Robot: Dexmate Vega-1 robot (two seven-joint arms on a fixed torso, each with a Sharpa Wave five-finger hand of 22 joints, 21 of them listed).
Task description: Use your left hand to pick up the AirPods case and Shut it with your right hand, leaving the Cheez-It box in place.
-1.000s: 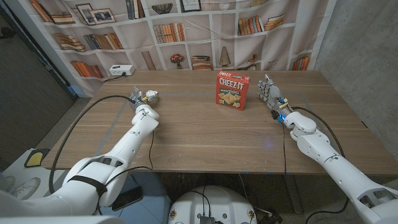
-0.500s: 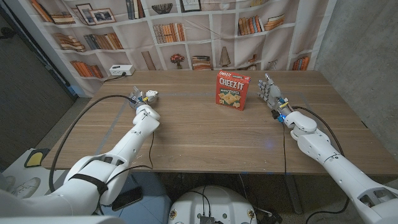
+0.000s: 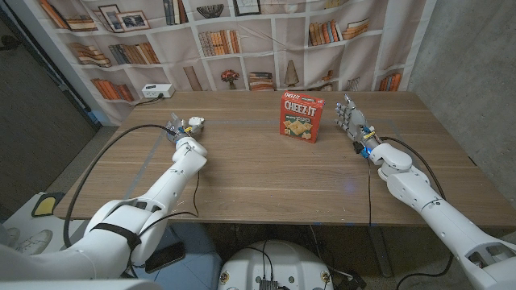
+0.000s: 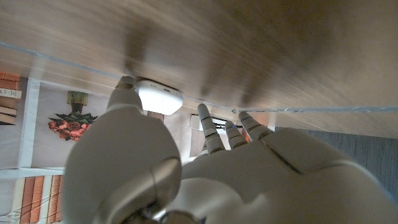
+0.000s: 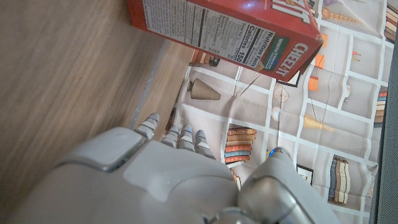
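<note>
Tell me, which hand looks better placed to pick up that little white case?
The left hand: its thumb is already right by the AirPods case. The right hand stands far across the table, beyond the Cheez-It box.

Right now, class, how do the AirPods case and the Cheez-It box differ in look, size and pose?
The AirPods case is white, rounded and small; the Cheez-It box is red, printed, flat-sided and far larger. The case lies low at the left robot hand, whose thumb touches it; the box stands upright, apart from the right robot hand. Both are on the wooden table.
</note>
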